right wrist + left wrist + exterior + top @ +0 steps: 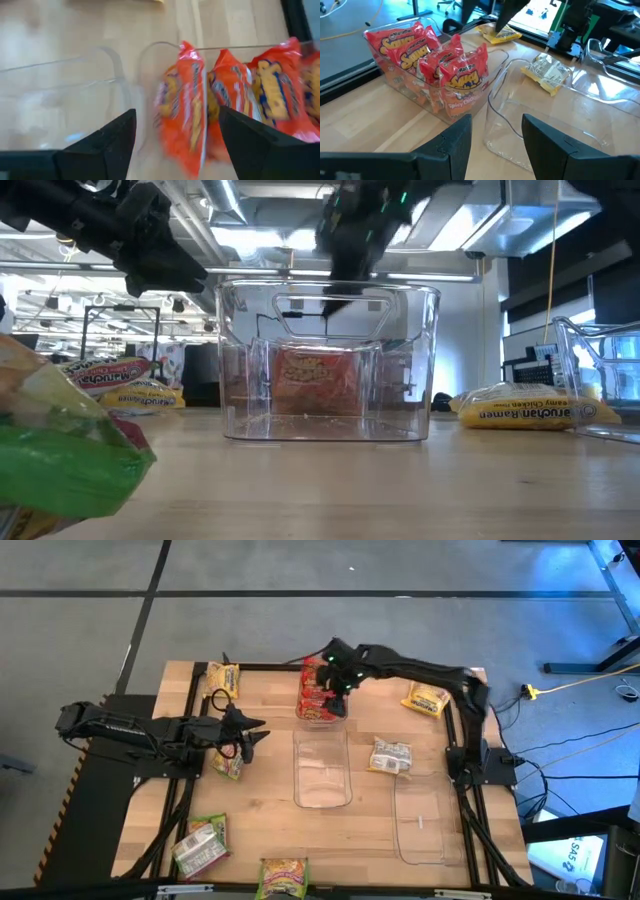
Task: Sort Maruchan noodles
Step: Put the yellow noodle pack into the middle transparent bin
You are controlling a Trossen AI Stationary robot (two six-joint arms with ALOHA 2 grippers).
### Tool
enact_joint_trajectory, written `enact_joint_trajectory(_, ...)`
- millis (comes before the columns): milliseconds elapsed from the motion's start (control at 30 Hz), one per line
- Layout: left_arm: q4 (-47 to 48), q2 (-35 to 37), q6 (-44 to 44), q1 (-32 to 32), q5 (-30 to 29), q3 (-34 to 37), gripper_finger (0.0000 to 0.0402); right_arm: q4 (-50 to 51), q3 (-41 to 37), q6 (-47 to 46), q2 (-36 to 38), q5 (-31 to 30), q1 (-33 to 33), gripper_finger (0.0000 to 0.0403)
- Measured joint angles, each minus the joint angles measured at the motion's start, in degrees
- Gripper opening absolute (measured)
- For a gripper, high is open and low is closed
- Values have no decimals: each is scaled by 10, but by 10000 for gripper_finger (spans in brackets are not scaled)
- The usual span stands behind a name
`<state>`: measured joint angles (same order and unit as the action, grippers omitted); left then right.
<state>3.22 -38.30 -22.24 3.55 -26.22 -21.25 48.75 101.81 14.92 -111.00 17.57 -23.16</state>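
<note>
Right gripper (335, 678) hovers spread and empty over red packets (320, 692) in top-centre bin (322, 720). Left gripper (250, 735), centre-left, spread, empty. Risk: upright packets tip out if fingers snag them retracting.

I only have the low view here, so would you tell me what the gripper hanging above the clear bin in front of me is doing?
Observer: That is the right gripper, above the far bin of red packets; its fingers stand apart with nothing between them.
Operator: Thank you. Is the bin I see nearest also filled?
Observer: No, the middle bin this side of it holds nothing.
Operator: And where is the left gripper?
Observer: The left gripper is on the table's left side, open and empty, pointing toward those bins.
Operator: Are loose packets left near the right arm?
Observer: Yes, a yellow packet and a pale packet lie on the wood there.
</note>
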Motion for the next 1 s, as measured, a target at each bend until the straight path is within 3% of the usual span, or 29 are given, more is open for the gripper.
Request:
enact_joint_trajectory(133,-12,-1,-2,1,5,0,166,101,-7,-30,74,-33,32,257)
enact_joint_trajectory(267,-37,-21,-11,8,25,0,166,128,-77,-78,160,-76,83,257)
enact_joint_trajectory(567,-129,-119,-16,42,47,1,166,3,-351,-211,345,-111,151,257)
enact_joint_trajectory(800,-133,-147,-57,69,70,0,166,-100,-489,-279,412,-121,149,257)
enact_joint_trajectory(900,-86,-146,-74,81,72,-22,163,-142,-508,-286,413,-117,150,257)
enact_joint_trajectory(1000,49,-147,-101,95,55,-82,162,-194,-523,-286,413,-102,150,257)
